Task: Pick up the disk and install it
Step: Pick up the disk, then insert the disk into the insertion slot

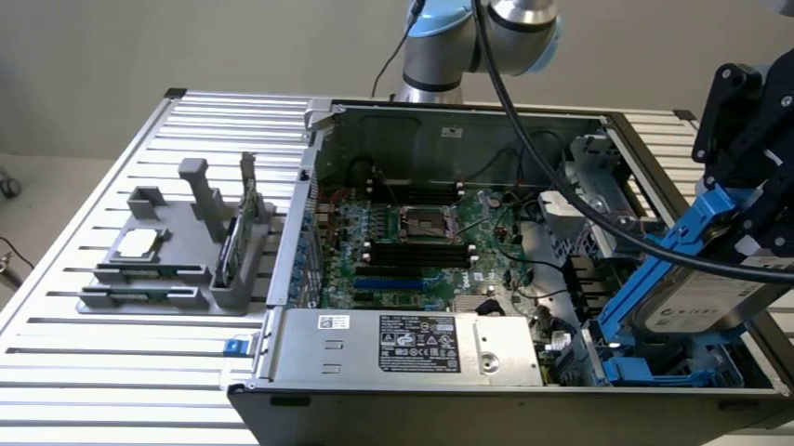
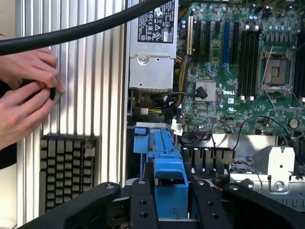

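Gripper clamped on disk; motherboard reads DELL; disk label illegible

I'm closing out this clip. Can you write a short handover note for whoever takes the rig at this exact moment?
Gripper: jaws shut on the disk, gripping at its blue rail.
Disk: lifted and tilted, lower end inside the open computer case, at the near corner on the exterior view's right.
Done: pick-up.
Left: disk not yet seated in the case.
Note: a person's hands are over the slatted table beside the case.
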{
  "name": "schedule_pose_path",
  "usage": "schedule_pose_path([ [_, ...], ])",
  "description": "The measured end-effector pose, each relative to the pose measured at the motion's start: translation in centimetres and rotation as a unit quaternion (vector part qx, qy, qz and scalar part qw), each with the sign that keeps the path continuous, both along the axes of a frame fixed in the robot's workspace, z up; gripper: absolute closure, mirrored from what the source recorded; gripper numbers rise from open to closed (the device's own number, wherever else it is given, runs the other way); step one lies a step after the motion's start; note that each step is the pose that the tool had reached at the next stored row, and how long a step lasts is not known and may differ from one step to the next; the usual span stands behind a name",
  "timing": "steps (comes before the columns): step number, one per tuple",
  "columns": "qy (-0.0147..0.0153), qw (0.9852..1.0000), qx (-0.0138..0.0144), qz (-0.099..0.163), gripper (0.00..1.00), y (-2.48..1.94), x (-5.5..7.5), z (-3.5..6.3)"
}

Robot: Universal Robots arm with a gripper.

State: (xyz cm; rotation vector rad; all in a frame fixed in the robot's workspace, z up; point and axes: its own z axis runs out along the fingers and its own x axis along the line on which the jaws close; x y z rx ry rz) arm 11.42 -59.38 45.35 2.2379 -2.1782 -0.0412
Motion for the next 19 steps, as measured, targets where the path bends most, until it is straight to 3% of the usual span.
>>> schedule_pose_path([
  [14, 0.0001, 1.0, -0.0005, 0.0, 0.67, 0.01, 0.01, -0.02],
  [19, -0.0002, 1.0, -0.0005, 0.0, 0.67, 0.01, 0.01, -0.68],
])
